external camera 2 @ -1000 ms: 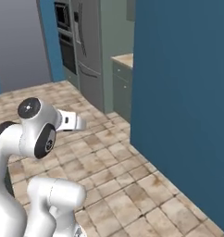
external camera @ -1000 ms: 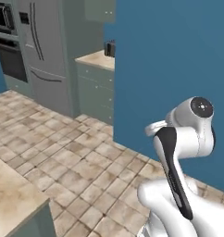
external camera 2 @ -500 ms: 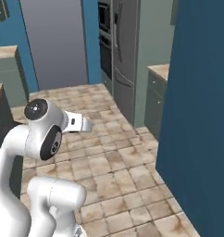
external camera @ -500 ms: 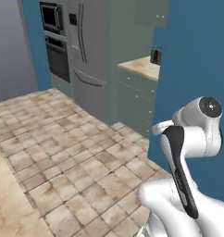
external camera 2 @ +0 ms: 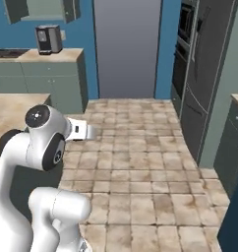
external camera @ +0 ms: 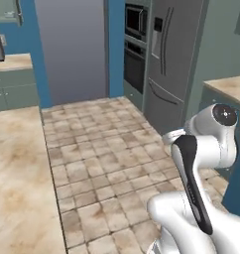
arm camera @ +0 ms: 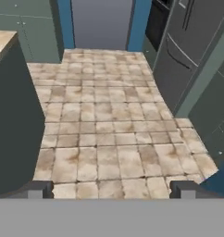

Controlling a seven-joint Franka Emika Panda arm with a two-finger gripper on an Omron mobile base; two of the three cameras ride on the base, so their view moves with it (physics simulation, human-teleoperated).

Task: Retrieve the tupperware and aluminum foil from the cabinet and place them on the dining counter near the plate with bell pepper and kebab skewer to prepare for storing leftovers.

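Pincer (arm camera: 112, 187) empty, tips apart; risk: the base clips the dining surface's (external camera: 13, 188) near corner while driving; cabinet unreached.

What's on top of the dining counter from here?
The visible part of the dining counter shows bare marble top. Its remainder runs past the frame edge, so plate, tupperware or foil cannot be checked.

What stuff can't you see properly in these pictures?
- Dining counter: left base view's edges crop it.
- Wall cabinet: right base view's top edge cuts it off.
- Fridge: top cropped.
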